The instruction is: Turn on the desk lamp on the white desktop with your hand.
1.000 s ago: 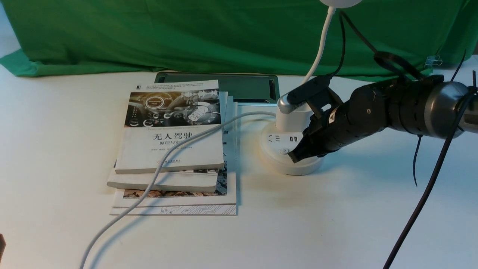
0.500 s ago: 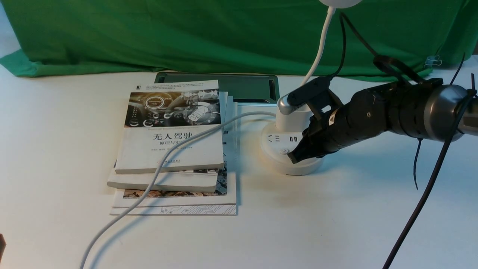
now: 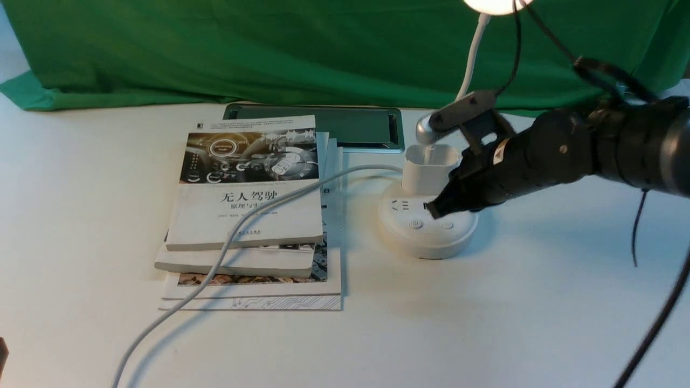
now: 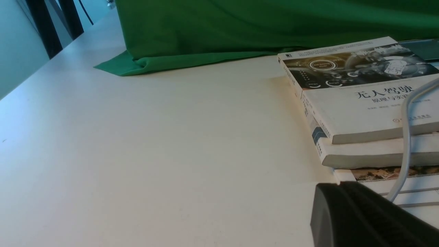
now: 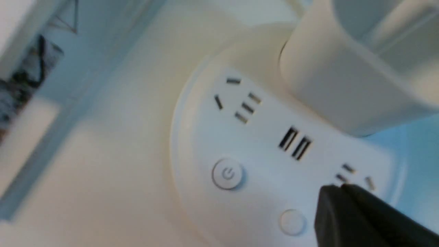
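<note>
Surface: white desktop, with green cloth draped along its far edge.

Item 1: desk lamp, standing right of the middle, nearer the far edge than the near one. The round puck base carries a power button and a plain button at its near side, with socket slots and USB ports behind them. A cup holder sits at the back. A thin gooseneck rises to the head, which glows.

Item 2: right gripper, reaching in from the right edge. Its jaws are together in one blunt tip over the base, just behind the plain button. Contact with the base cannot be told.

Item 3: pale cable, running from the base over the books to the near edge.

Item 4: stack of books, left of the lamp, with a grey panel behind it.

Item 5: left gripper, at the near left corner. The jaws are shut, holding nothing.
</note>
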Robot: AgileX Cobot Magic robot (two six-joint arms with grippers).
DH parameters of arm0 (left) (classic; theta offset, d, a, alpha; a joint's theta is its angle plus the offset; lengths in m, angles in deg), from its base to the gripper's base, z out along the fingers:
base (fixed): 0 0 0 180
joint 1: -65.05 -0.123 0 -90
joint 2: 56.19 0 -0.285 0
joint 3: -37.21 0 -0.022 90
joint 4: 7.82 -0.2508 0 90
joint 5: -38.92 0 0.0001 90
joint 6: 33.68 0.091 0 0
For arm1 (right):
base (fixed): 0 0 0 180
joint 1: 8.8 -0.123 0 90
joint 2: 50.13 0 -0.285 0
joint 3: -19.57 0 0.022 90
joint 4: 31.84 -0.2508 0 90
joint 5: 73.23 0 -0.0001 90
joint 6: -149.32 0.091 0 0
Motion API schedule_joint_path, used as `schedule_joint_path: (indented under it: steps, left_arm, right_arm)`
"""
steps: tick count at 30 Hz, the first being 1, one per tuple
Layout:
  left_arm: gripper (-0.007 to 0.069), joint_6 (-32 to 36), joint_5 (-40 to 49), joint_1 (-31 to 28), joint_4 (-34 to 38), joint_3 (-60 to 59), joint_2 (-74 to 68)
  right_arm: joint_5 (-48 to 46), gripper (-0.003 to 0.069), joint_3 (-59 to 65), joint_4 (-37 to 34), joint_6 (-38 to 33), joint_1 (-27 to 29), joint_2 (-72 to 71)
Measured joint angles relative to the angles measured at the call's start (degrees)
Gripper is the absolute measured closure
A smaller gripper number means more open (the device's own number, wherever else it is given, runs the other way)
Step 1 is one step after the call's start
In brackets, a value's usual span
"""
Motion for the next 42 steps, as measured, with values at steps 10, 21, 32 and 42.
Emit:
schedule_joint_path:
  steps: [10,21,32,42]
  left_arm:
    - [0.0603,0.0,0.0,0.0,0.0,0.0,0.0]
    - [0.0603,0.0,0.0,0.0,0.0,0.0,0.0]
    - [0.0603,0.0,0.0,0.0,0.0,0.0,0.0]
    - [0.0603,0.0,0.0,0.0,0.0,0.0,0.0]
  right_arm:
    - [5.16,0.0616,14.55,0.0,3.47,0.0,-30.39]
    - [13.44,0.059,34.46,0.0,5.15,0.0,-60.62]
    - [14.49,0.055,38.35,0.0,5.2,0.0,-72.78]
    - [19.09,0.0629,42.51,0.18,5.2,0.36,-75.29]
